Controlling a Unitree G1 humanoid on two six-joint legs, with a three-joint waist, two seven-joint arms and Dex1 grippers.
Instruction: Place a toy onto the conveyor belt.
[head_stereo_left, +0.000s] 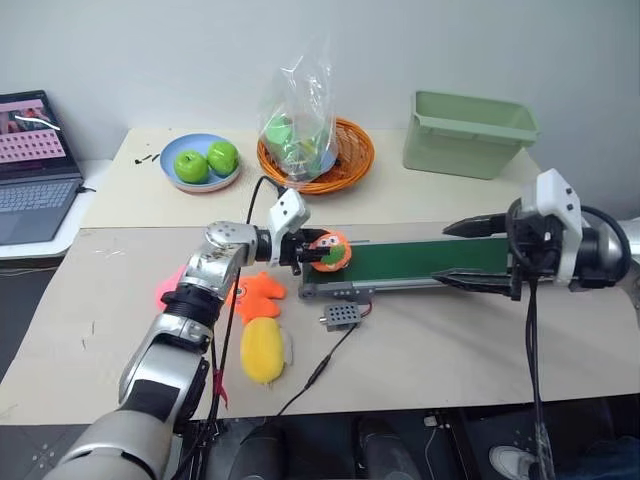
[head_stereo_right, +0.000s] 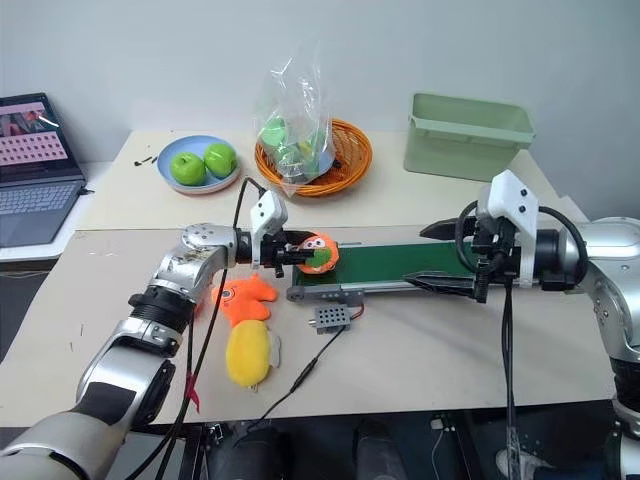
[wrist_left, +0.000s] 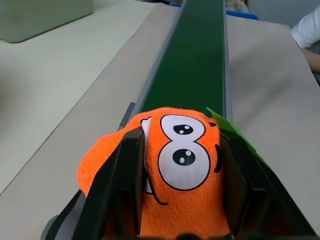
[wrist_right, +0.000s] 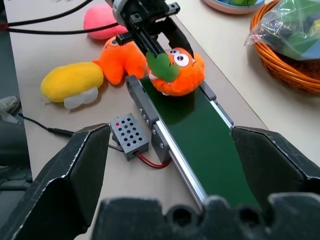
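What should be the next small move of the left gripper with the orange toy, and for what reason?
Probably open the left gripper and let go. It is shut on the orange plush ball, which in the right wrist view already sits at the near end of the green conveyor belt, seemingly touching it. The right gripper stands open farther along the belt, not in the way.

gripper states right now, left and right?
Left gripper: shut on the small round orange plush toy, at the end of the dark-green conveyor belt.
Right gripper: open, holding nothing.
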